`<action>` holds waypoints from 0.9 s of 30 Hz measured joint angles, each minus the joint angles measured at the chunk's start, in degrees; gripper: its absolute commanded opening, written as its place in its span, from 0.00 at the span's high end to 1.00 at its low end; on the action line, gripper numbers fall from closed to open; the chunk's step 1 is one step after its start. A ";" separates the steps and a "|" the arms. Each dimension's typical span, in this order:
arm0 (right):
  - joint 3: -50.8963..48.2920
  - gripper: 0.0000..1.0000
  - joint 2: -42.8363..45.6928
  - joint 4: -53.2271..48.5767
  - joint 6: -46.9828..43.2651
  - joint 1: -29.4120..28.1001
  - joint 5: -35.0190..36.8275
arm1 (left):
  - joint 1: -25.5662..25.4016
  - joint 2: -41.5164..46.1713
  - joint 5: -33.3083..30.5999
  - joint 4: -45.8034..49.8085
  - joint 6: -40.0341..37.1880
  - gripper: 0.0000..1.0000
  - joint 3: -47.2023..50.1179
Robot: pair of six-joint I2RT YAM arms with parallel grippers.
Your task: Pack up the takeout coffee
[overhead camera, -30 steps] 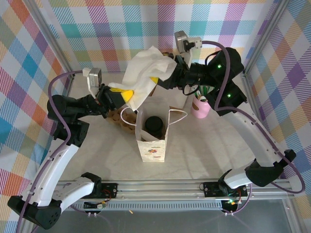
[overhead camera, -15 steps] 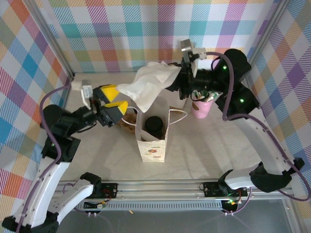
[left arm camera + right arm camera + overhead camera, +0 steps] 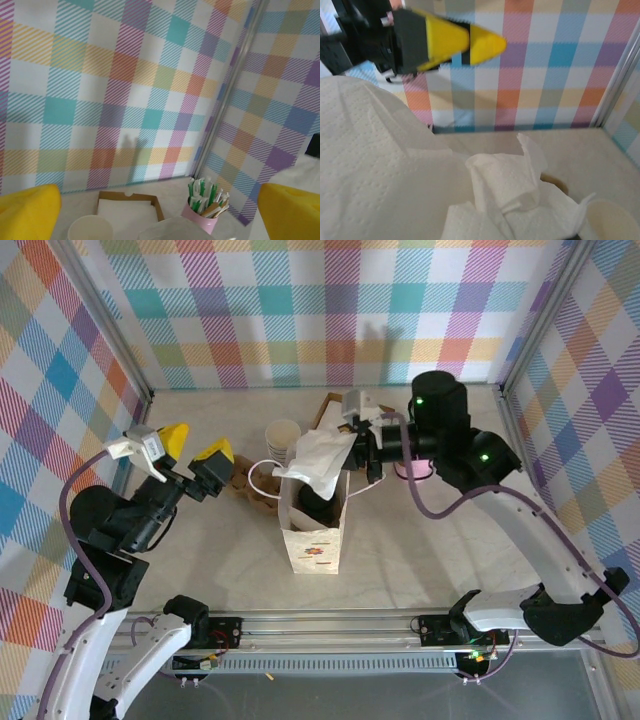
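Three plaid walls in pink, teal, yellow and purple close off the desk at 9, 12 and 3 o'clock, and bare metal posts stand at the two far corners. The desk top is pale cream with a faint mottle. A metal rail runs along its 6 o'clock edge, where the arm bases are bolted.

A white bag stands upright at the centre with its mouth open. The coffee sits inside it, its dark top partly covered by a crumpled napkin held in the air above the bag.

The right gripper is at 1 o'clock of the bag, pressed together and pinching that napkin. The left gripper hangs at 9 o'clock, well apart from the bag, its yellow fingers spread wide and holding nothing.

A cup stack stands at 11 o'clock of the bag, a cardboard tray of napkins at 12, and a pink cup of green-and-white sticks at 2.
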State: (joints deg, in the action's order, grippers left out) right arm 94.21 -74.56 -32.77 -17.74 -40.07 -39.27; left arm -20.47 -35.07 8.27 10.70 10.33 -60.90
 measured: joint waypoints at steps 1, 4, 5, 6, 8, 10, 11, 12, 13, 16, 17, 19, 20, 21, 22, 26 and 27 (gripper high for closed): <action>-0.46 1.00 -0.48 -0.52 -0.61 0.00 -0.24 | 0.00 -0.17 -0.31 0.04 -0.13 0.00 0.00; -1.49 1.00 -1.31 -1.49 -2.05 0.00 -0.85 | 0.00 -0.50 -0.72 0.17 -0.35 0.00 -0.02; -1.95 1.00 -1.49 -1.90 -2.56 0.00 -0.98 | 0.00 -0.59 -0.72 0.20 -0.37 0.00 0.00; -2.32 1.00 -1.55 -2.08 -2.84 0.00 -1.16 | 0.00 -0.66 -0.72 0.20 -0.37 0.00 0.00; -3.15 1.00 -1.81 -2.93 -3.65 0.00 -1.62 | 0.00 -0.72 -0.70 0.20 -0.37 0.00 0.00; -3.69 1.00 -2.12 -3.65 -4.09 0.00 -2.05 | 0.00 -0.72 -0.70 0.20 -0.37 0.00 0.00; -3.87 1.00 -2.32 -3.96 -4.22 0.00 -2.38 | 0.00 -0.72 -0.70 0.17 -0.37 0.00 0.00; -4.02 1.00 -2.56 -4.22 -4.24 0.00 -2.64 | 0.00 -0.72 -0.70 0.17 -0.37 0.00 0.00; -4.26 1.00 -2.73 -4.50 -4.28 -0.02 -2.89 | 0.00 -0.72 -0.70 0.17 -0.37 0.00 0.00; -4.59 0.99 -3.52 -5.25 -4.61 -0.09 -3.50 | 0.00 -0.72 -0.68 0.17 -0.37 0.00 0.00; -4.59 0.99 -3.87 -5.46 -4.74 -0.13 -3.69 | 0.00 -0.72 -0.66 0.17 -0.37 0.00 -0.02; -4.59 0.97 -4.52 -6.03 -5.29 -0.39 -3.98 | 0.00 -0.72 -0.66 0.17 -0.37 0.00 0.00; -4.59 0.97 -4.96 -6.47 -5.57 -0.55 -4.20 | 0.00 -0.74 -0.66 0.17 -0.37 0.00 -0.02; -4.59 0.96 -5.33 -6.86 -5.75 -0.76 -4.35 | 0.00 -0.76 -0.66 0.17 -0.37 0.00 0.00; -4.59 0.96 -5.81 -7.48 -6.01 -0.98 -4.48 | 0.00 -0.79 -0.66 0.17 -0.37 0.00 -0.02; -4.59 0.96 -7.87 -9.92 -7.37 -1.73 -4.79 | 0.00 -0.94 -0.63 0.17 -0.37 0.00 0.00; -4.59 0.95 -8.26 -10.60 -7.67 -1.90 -4.79 | 0.00 -0.96 -0.63 0.17 -0.37 0.00 -0.02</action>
State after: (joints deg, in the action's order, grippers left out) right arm 89.62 -82.83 -43.38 -25.41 -41.98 -44.05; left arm -20.47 -36.03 7.64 10.87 9.96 -60.93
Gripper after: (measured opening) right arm 0.075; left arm 0.999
